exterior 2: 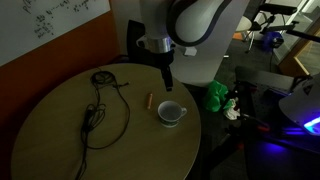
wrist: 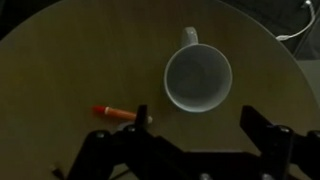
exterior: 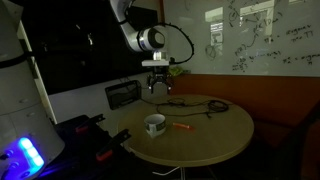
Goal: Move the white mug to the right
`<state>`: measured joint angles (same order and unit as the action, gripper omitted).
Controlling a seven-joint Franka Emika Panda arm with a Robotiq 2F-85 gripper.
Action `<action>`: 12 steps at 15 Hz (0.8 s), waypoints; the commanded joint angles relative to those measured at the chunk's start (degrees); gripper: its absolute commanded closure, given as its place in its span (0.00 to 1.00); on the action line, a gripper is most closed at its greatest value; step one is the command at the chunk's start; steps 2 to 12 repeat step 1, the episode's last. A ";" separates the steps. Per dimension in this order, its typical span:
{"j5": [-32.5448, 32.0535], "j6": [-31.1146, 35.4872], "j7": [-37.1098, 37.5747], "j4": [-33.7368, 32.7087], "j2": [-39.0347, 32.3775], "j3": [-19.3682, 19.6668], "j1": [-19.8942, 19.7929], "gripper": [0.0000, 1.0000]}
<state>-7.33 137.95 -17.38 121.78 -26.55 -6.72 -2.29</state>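
Note:
The white mug (exterior: pixel 154 124) is short and wide with a white inside. It stands upright near the edge of the round wooden table (exterior: pixel 215 135). It also shows in an exterior view (exterior 2: pixel 172 112) and in the wrist view (wrist: pixel 198 78), handle pointing to the top of the picture. My gripper (exterior: pixel 158 88) hangs in the air above the mug, clear of it, in both exterior views (exterior 2: pixel 168 80). In the wrist view its two fingers (wrist: pixel 198 125) stand wide apart with nothing between them. It is open and empty.
A thin orange marker (exterior: pixel 183 127) lies on the table beside the mug, also seen in the wrist view (wrist: pixel 115 113). A black cable (exterior 2: pixel 100 105) lies coiled across the table. A green object (exterior 2: pixel 217 96) sits off the table's edge. A whiteboard (exterior: pixel 260 35) covers the back wall.

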 commanded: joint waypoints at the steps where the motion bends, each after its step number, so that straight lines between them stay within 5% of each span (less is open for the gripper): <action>1: -1.45 2.28 4.15 4.93 5.83 1.82 2.49 0.00; 12: -1.45 2.28 4.15 4.93 5.83 1.82 2.49 0.00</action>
